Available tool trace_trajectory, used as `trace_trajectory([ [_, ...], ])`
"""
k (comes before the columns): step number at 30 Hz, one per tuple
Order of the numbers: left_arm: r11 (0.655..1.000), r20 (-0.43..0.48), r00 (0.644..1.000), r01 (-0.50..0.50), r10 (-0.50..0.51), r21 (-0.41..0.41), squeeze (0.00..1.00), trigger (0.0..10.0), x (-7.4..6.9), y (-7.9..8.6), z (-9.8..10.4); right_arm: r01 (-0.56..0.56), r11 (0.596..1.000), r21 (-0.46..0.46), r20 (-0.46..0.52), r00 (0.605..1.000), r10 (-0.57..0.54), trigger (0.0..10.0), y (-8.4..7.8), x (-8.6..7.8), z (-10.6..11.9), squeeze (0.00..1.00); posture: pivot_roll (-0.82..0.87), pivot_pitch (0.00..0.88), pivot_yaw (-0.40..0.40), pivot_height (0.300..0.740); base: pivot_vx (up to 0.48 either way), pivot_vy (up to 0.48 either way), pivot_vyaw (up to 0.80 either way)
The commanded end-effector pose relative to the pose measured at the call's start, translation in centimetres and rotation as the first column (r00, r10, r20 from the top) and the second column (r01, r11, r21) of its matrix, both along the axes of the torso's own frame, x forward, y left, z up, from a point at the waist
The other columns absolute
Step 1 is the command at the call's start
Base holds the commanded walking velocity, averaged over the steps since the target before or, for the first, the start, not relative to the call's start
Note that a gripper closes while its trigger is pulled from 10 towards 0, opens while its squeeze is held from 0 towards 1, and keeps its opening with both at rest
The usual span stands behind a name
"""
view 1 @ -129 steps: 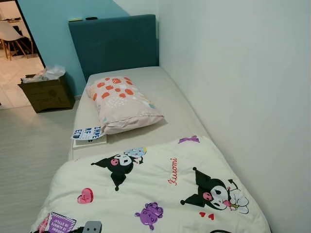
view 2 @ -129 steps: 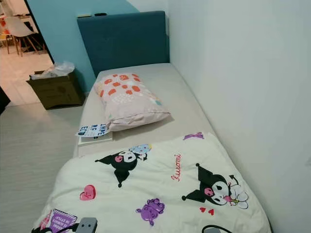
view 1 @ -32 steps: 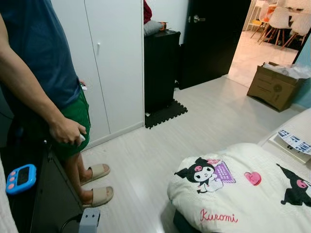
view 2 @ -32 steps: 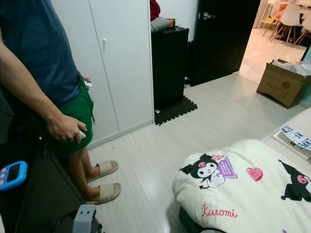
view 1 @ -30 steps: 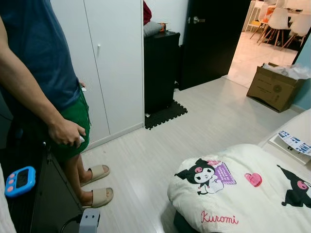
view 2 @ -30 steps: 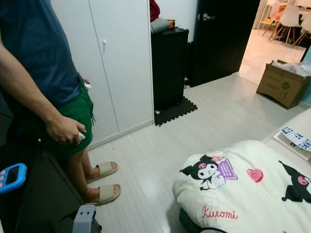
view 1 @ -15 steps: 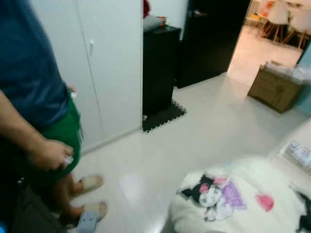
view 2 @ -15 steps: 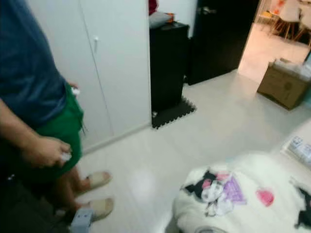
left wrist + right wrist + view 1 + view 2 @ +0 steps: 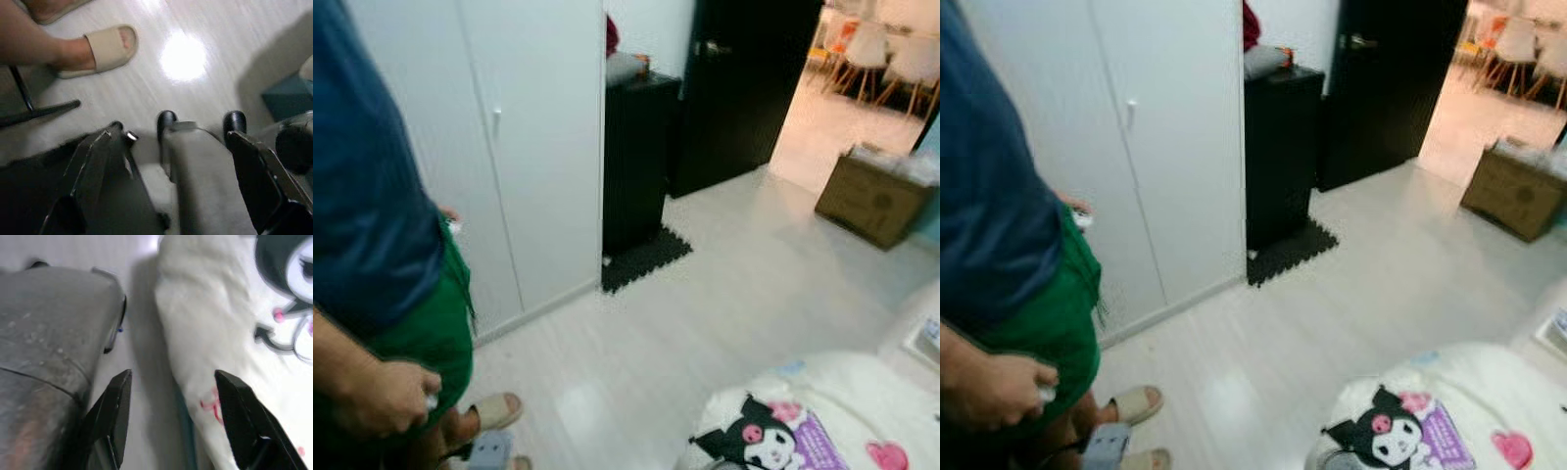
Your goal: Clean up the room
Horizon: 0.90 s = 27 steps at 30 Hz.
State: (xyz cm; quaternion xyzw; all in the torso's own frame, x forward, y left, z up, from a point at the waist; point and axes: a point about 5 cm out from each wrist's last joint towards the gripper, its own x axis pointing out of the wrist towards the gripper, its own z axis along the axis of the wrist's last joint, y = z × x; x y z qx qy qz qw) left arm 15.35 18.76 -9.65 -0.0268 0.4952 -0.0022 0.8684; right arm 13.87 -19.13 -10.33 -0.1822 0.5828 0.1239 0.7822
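Note:
A white duvet [image 9: 808, 416] printed with a black cartoon figure lies on the bed at the lower right, its edge hanging toward the pale floor. My right gripper [image 9: 173, 374] hangs open beside that duvet [image 9: 215, 328], holding nothing. My left gripper [image 9: 173, 132] also hangs open, low over the floor near a person's sandalled foot [image 9: 105, 49]. The eye views are blurred.
A person [image 9: 372, 255] in a blue shirt and green shorts stands close on the left, sandals [image 9: 1136, 403] on the floor. Behind are white wardrobe doors [image 9: 524, 147], a black cabinet [image 9: 636, 157], a black floor mat [image 9: 646, 257], an open doorway and a cardboard box [image 9: 873, 198].
The camera has tilted up, so the person, the sandals and the duvet sit lower in the picture. The blue timer at the left has left the view.

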Motion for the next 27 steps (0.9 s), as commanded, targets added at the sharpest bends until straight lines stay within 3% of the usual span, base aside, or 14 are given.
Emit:
trace_trajectory([
  [1, 1.000, 0.011, 1.000, 0.023, -0.023, -0.002, 0.00, 10.0, 0.6, -0.4, 0.2, -0.025, 1.000, -0.014, -0.066, 0.998, 0.024, 10.0, -0.7, -1.4, -0.4, 0.00, -0.09, 0.000, -0.021, 0.740, 0.371, 0.000, 0.00],
  [5, 1.000, 0.010, 1.000, 0.025, -0.025, -0.001, 0.00, 10.0, 0.5, -0.3, 0.2, -0.041, 0.999, -0.018, -0.098, 0.994, 0.039, 10.0, -0.9, -2.1, -0.5, 0.00, -0.09, 0.000, -0.021, 0.740, 0.371, 0.000, 0.00],
  [7, 1.000, 0.009, 1.000, 0.029, -0.029, -0.001, 0.00, 10.0, 0.5, -0.3, 0.1, -0.067, 0.997, -0.022, -0.169, 0.984, 0.063, 10.0, -1.3, -3.5, -0.8, 0.00, -0.09, 0.000, -0.021, 0.740, 0.373, 0.000, -0.76],
  [15, 0.999, 0.007, 0.999, 0.038, -0.038, -0.001, 0.00, 10.0, 0.3, -0.4, 0.1, -0.066, 0.998, -0.023, -0.228, 0.972, 0.059, 10.0, -1.3, -5.1, -1.1, 0.00, -0.09, 0.000, -0.019, 0.740, 0.373, 0.000, -0.76],
  [27, 0.999, 0.002, 0.999, 0.040, -0.040, 0.000, 0.00, 10.0, 0.1, -0.4, 0.0, -0.065, 0.997, -0.031, -0.230, 0.971, 0.056, 10.0, -1.9, -5.1, -1.0, 0.00, -0.08, 0.000, -0.028, 0.740, 0.371, 0.000, -0.75],
])
